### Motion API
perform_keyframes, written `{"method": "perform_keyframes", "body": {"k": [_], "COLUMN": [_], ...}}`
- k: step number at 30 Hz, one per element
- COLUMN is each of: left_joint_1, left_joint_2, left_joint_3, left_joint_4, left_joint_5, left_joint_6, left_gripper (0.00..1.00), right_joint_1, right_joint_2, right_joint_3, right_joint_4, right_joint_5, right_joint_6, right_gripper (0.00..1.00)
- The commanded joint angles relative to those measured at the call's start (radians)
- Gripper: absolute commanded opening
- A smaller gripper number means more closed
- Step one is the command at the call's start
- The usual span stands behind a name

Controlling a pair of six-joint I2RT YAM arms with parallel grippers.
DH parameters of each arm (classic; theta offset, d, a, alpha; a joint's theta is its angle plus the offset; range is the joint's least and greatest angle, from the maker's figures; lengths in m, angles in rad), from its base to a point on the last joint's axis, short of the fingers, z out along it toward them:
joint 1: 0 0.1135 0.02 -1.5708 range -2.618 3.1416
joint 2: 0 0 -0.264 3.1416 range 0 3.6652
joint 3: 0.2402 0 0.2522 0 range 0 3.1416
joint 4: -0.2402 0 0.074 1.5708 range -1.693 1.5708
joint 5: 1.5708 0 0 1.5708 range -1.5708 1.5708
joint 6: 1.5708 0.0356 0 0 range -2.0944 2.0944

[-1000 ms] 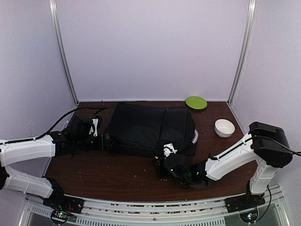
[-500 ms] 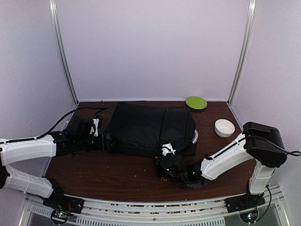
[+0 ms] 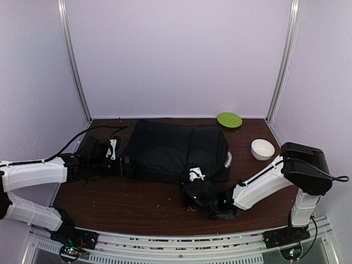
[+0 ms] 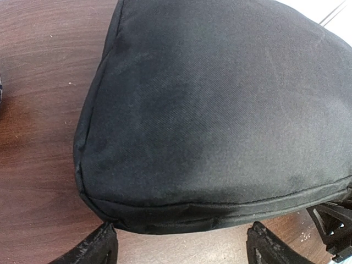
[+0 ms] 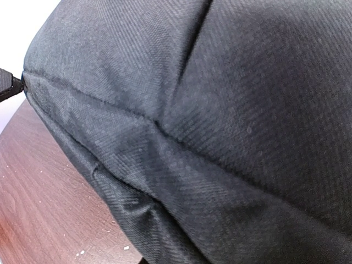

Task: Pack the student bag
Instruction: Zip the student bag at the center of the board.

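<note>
In the top view the right gripper point(image 3: 192, 179) is too small and dark against the near edge of the student bag point(image 3: 170, 151) to tell how its jaws stand. Its wrist view shows no fingers at all. There the fabric ahead of it fills nearly the whole frame and runs off the top, right and bottom edges, and a black tab point(image 5: 7, 86) to its left is cut by the frame. The left gripper point(image 4: 181, 250) shows only its fingertips point(image 4: 99, 250), cropped at the bottom edge. A black ribbed part point(image 4: 333, 228) to its right is cut off too.
</note>
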Motion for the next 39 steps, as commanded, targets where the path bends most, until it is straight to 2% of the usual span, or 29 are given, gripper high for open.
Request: {"method": "perform_keyframes", "body": {"k": [1, 11, 23, 39], "left_joint_1": [-0.004, -0.004, -0.004, 0.005], "left_joint_2": [0.008, 0.008, 0.023, 0.090], "left_joint_3": [0.014, 0.017, 0.018, 0.044], "left_joint_4": [0.044, 0.041, 0.041, 0.031], "left_joint_5": [0.008, 0.007, -0.007, -0.039], "left_joint_6": [0.017, 0.021, 0.016, 0.003], "left_gripper": [0.83, 0.83, 0.83, 0.81], "right_joint_1": [-0.013, -0.019, -0.020, -0.024], "right_joint_2": [0.019, 0.017, -0.029, -0.176], "right_joint_3": [0.024, 0.022, -0.030, -0.149], "right_joint_4": [0.001, -0.009, -0.042, -0.130], "right_joint_5": [0.021, 0.021, 0.039, 0.100], "right_joint_6": [0.006, 0.006, -0.026, -0.037], "right_gripper": [0.11, 0.00, 0.00, 0.00]}}
